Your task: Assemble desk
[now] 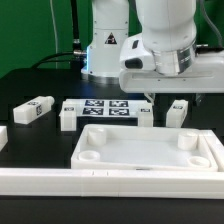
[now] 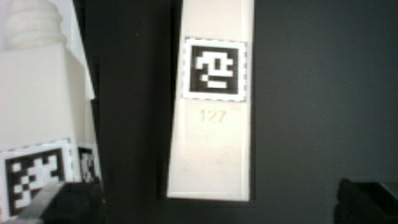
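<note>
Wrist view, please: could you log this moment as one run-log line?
jaws: open, empty, above lying leg | desk top: flat, no legs fitted

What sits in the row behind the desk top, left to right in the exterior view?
Leftmost leg, lying angled → second leg → marker board → third leg → rightmost leg.

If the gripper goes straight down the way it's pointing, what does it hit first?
Probably the tagged leg lying directly under the gripper, between its open jaws; the gap above it is unclear.
</note>
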Available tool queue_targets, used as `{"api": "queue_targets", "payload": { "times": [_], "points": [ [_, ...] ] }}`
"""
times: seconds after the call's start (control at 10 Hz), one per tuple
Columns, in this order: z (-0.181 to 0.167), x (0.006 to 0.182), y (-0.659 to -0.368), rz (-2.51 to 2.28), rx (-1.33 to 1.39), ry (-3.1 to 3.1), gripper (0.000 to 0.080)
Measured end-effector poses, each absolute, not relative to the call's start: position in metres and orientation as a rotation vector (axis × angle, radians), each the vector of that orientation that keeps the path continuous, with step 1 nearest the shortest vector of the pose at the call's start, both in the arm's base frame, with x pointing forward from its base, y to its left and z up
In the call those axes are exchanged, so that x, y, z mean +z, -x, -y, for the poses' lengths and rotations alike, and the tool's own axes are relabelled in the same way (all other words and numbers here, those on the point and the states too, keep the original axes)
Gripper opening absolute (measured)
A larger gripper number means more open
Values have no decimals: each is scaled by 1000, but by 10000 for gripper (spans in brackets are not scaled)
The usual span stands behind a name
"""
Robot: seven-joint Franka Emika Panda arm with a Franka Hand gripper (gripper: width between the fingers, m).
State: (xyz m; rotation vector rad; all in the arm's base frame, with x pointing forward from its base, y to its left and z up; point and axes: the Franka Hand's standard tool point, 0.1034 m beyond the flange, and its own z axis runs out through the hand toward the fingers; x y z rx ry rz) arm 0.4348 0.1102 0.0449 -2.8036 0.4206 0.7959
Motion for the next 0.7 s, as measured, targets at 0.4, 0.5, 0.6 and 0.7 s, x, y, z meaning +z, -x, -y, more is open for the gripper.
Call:
{"api": "queue_targets", "payload": {
  "times": [0.4,0.5,0.6,0.7],
  "points": [
    [-113,40,-425,-374,1165,2653,649],
    [-116,37,-426,-373,1166,2654,649],
    [-118,37,-425,-368,1168,2656,649],
    [-119,37,-425,-364,1170,2657,649]
  ]
}}
